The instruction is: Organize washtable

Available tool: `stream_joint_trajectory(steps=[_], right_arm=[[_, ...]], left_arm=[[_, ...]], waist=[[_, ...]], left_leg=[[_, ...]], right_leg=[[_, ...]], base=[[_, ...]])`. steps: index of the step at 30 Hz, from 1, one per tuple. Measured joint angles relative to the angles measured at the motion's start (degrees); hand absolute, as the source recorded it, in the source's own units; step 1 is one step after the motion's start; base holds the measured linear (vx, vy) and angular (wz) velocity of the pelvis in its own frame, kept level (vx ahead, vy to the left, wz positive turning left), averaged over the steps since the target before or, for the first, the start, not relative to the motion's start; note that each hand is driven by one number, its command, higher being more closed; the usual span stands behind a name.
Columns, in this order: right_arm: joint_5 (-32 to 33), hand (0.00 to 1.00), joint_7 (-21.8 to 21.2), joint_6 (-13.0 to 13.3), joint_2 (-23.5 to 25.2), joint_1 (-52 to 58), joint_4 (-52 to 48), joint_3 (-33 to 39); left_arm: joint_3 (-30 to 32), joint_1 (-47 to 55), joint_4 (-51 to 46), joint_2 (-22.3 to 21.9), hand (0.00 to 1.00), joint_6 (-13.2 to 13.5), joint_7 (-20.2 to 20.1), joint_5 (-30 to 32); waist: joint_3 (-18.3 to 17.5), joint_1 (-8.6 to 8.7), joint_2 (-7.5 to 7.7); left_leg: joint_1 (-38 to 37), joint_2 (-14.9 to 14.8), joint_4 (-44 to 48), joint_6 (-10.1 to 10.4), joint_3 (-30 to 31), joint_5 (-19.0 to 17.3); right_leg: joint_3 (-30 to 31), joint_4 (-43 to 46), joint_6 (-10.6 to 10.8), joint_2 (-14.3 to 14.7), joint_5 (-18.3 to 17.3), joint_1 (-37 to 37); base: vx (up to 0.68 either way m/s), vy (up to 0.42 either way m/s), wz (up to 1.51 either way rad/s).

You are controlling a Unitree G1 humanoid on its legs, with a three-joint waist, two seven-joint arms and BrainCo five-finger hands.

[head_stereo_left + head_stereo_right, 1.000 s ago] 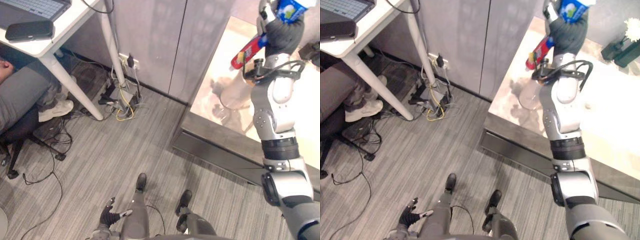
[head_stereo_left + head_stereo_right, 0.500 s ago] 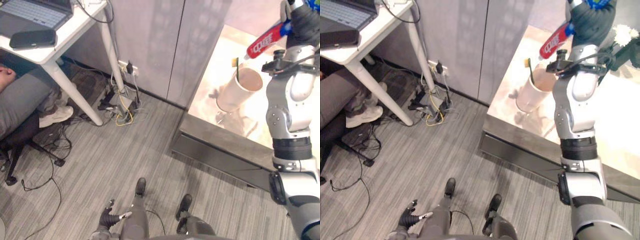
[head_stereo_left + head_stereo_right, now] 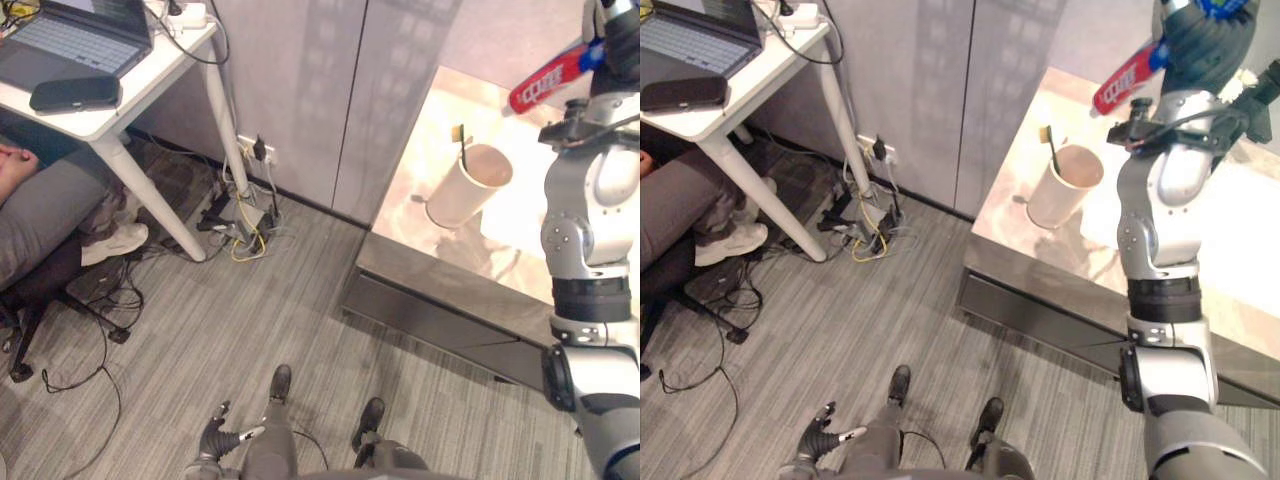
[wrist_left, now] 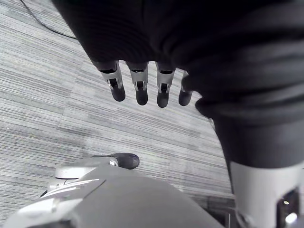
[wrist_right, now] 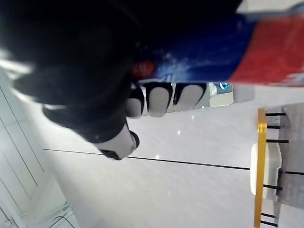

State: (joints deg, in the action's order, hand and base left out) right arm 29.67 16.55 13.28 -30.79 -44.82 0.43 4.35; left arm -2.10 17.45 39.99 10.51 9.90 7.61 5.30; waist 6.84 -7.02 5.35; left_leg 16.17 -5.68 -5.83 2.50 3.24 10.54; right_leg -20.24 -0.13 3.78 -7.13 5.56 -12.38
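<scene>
Right hand [image 3: 1200, 42] curled tight round toothpaste tube [image 3: 1130, 78], held high over cup [image 3: 1065, 185] by worktop [image 3: 1240, 250] left edge. Toothbrush [image 3: 1050, 145] already in cup. Tube not yet in, likely next. Left hand [image 4: 142, 85] hanging low, fingers straight.

White lettering runs along the red part of a toothpaste tube [image 3: 547, 84] (held in the air over the counter [image 3: 1260, 250]), too small to read; in the right wrist view, specks of pale print sit on the tube's blue part, unreadable too; the keys of a laptop [image 3: 70, 36] show no legible characters.
</scene>
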Motion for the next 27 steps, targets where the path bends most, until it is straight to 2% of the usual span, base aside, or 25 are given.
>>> stream_joint_trajectory(steps=[16, 27], right_arm=[[-0.06, 1.0, -0.19, -0.1, 1.78, 6.63, 0.0, 0.0], [-0.09, 1.0, -0.45, -0.12, 3.43, 6.66, 0.0, -0.27]], left_arm=[[-0.02, 0.0, 0.1, 0.01, 0.0, 0.0, -0.03, 0.14], [-0.02, 0.01, 0.17, 0.04, 0.0, -0.01, -0.06, 0.16]], waist=[[-0.06, 0.0, 0.01], [-0.06, 0.0, 0.0]], left_leg=[[0.15, 0.16, 0.0, 0.19, 0.18, -0.12], [0.18, 0.14, 0.01, 0.29, 0.17, -0.19]], right_leg=[[0.04, -0.13, 0.07, 0.03, -0.05, -0.04], [0.09, -0.15, 0.07, 0.02, -0.05, -0.09]], base=[[0.0, 0.0, 0.0], [0.0, 0.0, 0.0]])
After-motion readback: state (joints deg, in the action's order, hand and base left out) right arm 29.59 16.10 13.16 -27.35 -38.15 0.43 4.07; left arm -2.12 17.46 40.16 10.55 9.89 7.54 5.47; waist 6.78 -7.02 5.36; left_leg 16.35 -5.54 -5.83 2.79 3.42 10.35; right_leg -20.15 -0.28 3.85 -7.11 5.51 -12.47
